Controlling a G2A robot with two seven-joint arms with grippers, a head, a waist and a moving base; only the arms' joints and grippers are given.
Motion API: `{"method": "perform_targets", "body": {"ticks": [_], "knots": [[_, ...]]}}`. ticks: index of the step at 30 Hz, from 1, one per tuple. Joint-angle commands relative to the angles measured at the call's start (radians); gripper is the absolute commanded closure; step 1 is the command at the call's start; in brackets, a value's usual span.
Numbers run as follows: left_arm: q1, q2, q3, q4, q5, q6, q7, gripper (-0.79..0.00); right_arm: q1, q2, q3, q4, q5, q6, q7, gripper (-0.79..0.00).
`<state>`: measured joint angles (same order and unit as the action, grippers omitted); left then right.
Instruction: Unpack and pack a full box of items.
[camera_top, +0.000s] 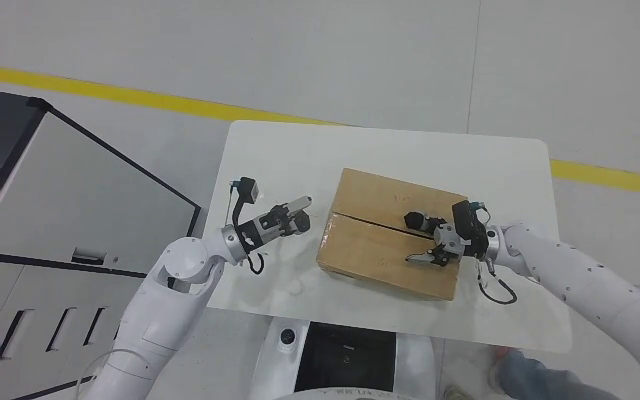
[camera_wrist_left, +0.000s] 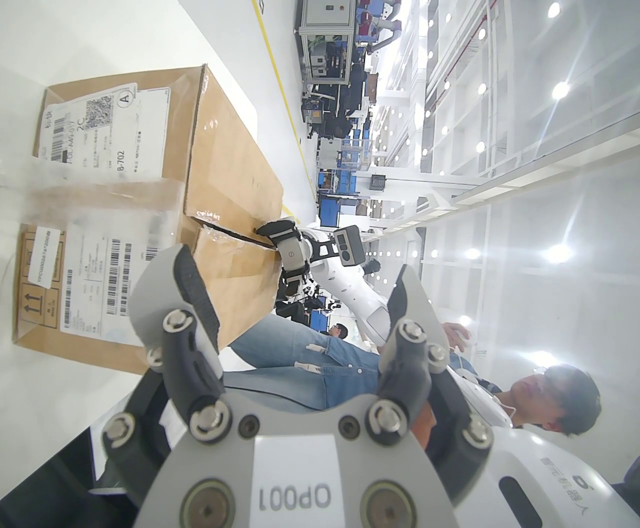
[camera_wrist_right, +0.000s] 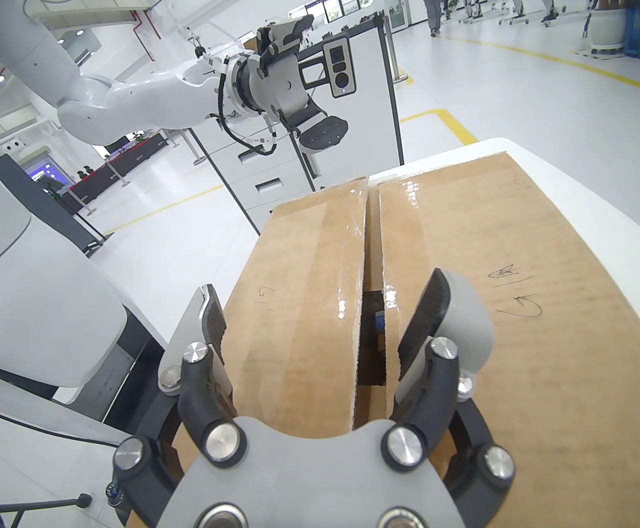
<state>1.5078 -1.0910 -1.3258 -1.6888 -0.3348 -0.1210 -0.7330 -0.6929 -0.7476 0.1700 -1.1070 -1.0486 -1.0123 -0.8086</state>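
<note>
Left gripper (camera_top: 303, 212), right gripper (camera_top: 412, 238), fingers spread

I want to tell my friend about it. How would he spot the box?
Find the white table. The cardboard box sits on it, beside the left gripper and under the right gripper. It is the only brown thing, with a dark slit between its top flaps.

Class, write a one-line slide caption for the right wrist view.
Open right gripper above the gap between the cardboard box's top flaps, with the left gripper beyond the box's far end.
</note>
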Motion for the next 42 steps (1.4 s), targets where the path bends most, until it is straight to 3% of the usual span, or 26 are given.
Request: {"method": "perform_targets", "body": {"ticks": [1,2,3,8,18,21,27,31,34,42], "knots": [[0.0,0.0,0.0,0.0,0.0,0.0,0.0,0.0,0.0,0.0,0.0,0.0,0.0,0.0,0.0,-0.289],[0.0,0.0,0.0,0.0,0.0,0.0,0.0,0.0,0.0,0.0,0.0,0.0,0.0,0.0,0.0,-0.172],[0.0,0.0,0.0,0.0,0.0,0.0,0.0,0.0,0.0,0.0,0.0,0.0,0.0,0.0,0.0,0.0],[0.0,0.0,0.0,0.0,0.0,0.0,0.0,0.0,-0.024,0.007,0.036,-0.058,-0.021,0.109,0.026,0.0],[0.0,0.0,0.0,0.0,0.0,0.0,0.0,0.0,-0.081,0.097,0.173,-0.15,-0.12,0.263,0.007,0.0],[0.0,0.0,0.0,0.0,0.0,0.0,0.0,0.0,-0.103,0.133,0.216,-0.187,-0.121,0.221,0.003,0.0],[0.002,-0.001,0.009,-0.015,-0.003,-0.012,-0.012,0.0,-0.143,0.205,0.305,-0.262,-0.036,0.003,-0.003,0.0],[0.007,0.005,0.008,-0.04,-0.01,-0.086,-0.126,0.0,-0.182,0.251,0.248,-0.359,0.105,0.0,0.003,0.0],[0.014,0.008,0.0,-0.051,-0.027,-0.107,-0.165,0.0,-0.137,0.289,0.145,-0.41,0.234,0.0,0.03,0.0],[0.014,0.008,0.0,-0.051,-0.027,-0.107,-0.165,0.0,-0.128,0.293,0.134,-0.413,0.248,0.0,0.036,0.0]]}}
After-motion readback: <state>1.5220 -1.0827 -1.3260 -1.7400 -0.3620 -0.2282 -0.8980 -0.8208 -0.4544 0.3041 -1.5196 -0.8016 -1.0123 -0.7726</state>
